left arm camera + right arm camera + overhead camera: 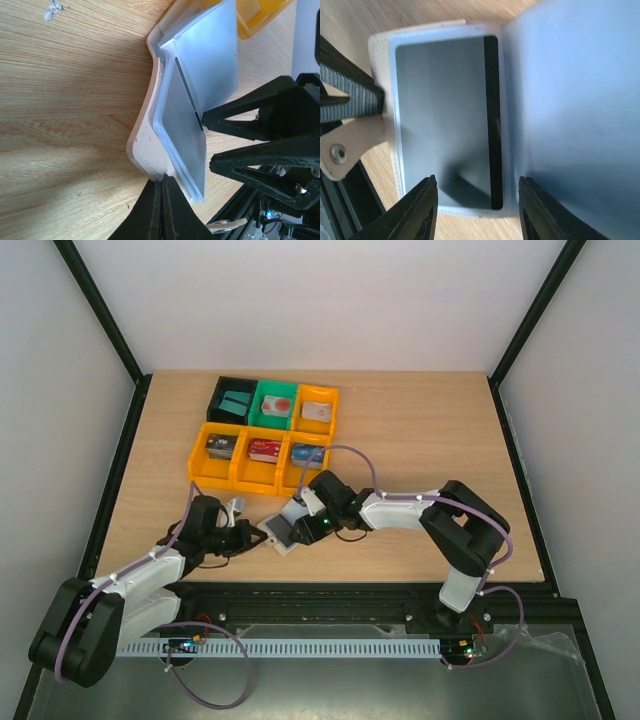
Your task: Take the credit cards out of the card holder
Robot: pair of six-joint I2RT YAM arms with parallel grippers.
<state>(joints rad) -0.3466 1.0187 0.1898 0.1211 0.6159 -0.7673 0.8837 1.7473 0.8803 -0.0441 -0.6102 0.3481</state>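
The card holder (281, 533), a small flat folding wallet, tan outside and grey-blue inside, lies open close to the near edge of the pale wooden table (430, 440), left of its middle; the left gripper (161, 200) is clamped tight on the holder's tan outer flap, pinning it down; the right gripper (476, 182) stands about half open, its black fingers straddling the mouth of a clear pocket, with nothing visibly in its grasp, though one fingertip (204, 120) seems to touch the pocket's edge; in that pocket sits a grey plastic card with a black stripe (445, 110), fully seated; whether the other sleeves hide more cannot be told; farther off, toward the far left corner, stands a cluster of orange, green and black plastic bins (256, 483), and what look like six small packs (266, 450) lie in them, one to a compartment; so the job looks still to be done, with at least this one card left to draw out.
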